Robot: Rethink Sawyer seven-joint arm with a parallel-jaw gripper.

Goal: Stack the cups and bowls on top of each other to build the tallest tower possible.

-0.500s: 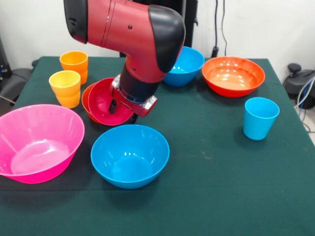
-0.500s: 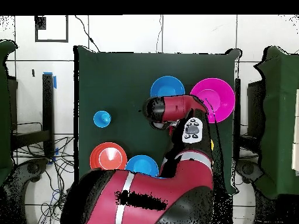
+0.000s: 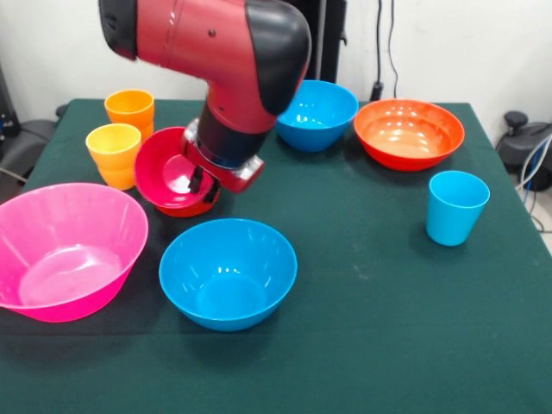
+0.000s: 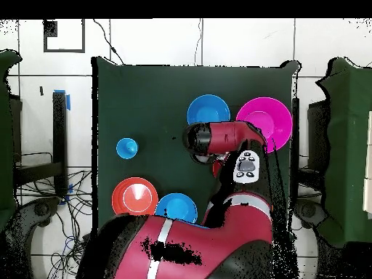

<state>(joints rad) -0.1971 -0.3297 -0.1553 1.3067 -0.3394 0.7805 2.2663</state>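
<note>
Front view: the biggest pink bowl (image 3: 65,250) sits on the worktop (image 3: 388,328), and just behind it the pincer (image 3: 203,183) grasps the small magenta bowl's (image 3: 168,177) rim, tilted over an orange-red bowl (image 3: 194,208). This looks like the picking step; next, lift the magenta bowl clear.

The gripper (image 3: 200,183), left of centre in the front view, is visible below the arm's black wrist (image 3: 228,138), its jaws closed on the small magenta bowl's rim. The small magenta bowl (image 3: 166,171) hides nearly all of the small orange-red bowl (image 3: 194,210) under it. The biggest translucent pink bowl (image 3: 65,250) is cut by the left edge. In the overhead view the red arm (image 4: 225,136) covers the yellow and orange cups and the stacked small bowls.
</note>
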